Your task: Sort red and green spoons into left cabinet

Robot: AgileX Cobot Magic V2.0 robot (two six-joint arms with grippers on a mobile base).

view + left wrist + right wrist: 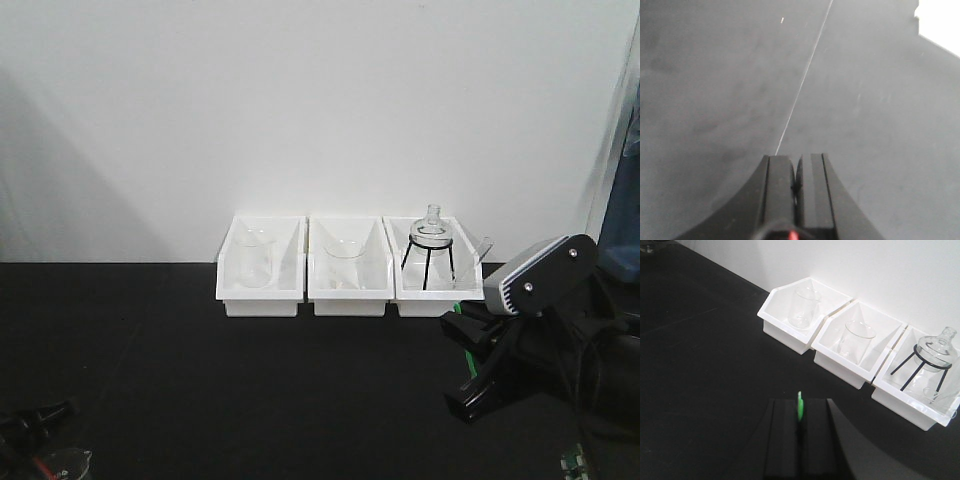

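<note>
The right gripper point(800, 402) pinches the green spoon point(799, 397) edge-on, a thin hold that could let it twist or slip out. The left gripper point(796, 160) sits closed; the left cabinet is nowhere in view, so aiming risks a miss

Black table point(200, 380), wide and dark, and there at its far edge by the wall, three white bins point(348, 300) sitting side by side, touching.
</note>
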